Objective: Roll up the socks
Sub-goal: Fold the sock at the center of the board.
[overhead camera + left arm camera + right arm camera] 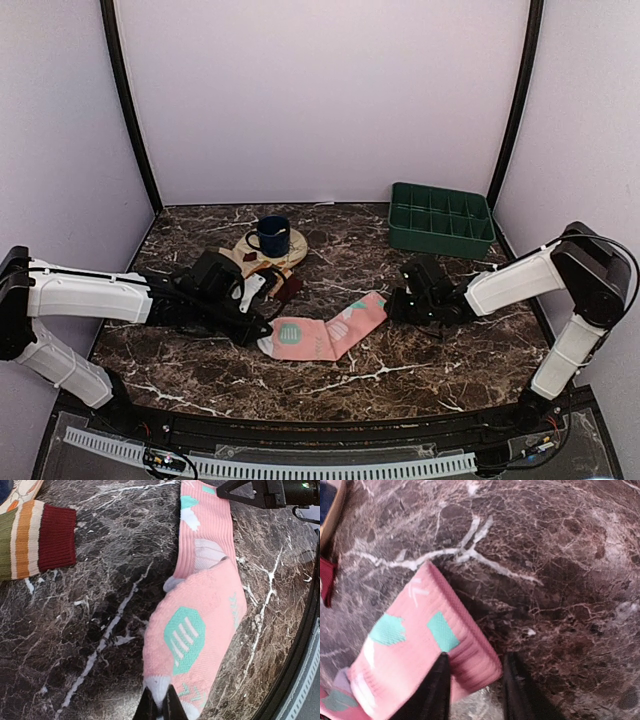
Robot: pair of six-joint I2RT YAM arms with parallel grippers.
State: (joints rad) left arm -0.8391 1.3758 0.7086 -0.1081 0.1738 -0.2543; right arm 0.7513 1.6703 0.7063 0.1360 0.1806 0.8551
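Right gripper (475,660) straddles the cuff of the pink sock (415,645), jaws apart, not yet clamped. Left gripper (157,700) pinches its toe. The sock lies near and right of the blue mug (270,236). Probably securing 2 ends; next, clamp, then roll.

The pink sock (325,335) carries mint patches; the striped sock (30,540) shows green, orange, cream and maroon. The counter (420,365) is dark brown marble, veined white.
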